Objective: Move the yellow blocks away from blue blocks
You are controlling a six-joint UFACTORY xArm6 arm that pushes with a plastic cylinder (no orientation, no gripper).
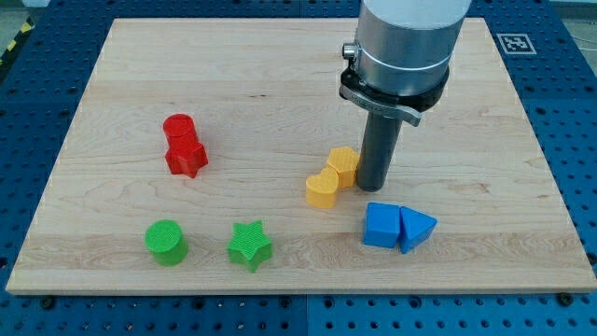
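Observation:
Two yellow blocks sit together at the board's middle: a yellow heart-shaped block and, touching it up and to the right, a yellow hexagon-like block. Two blue blocks lie touching each other below and to the right of them: a blue cube and a blue triangle. My tip stands right beside the yellow hexagon block, on its right, and just above the blue cube. The rod hangs from the grey arm at the view's top.
A red cylinder and a red star sit touching at the left. A green cylinder and a green star lie near the bottom left. The wooden board rests on a blue perforated table.

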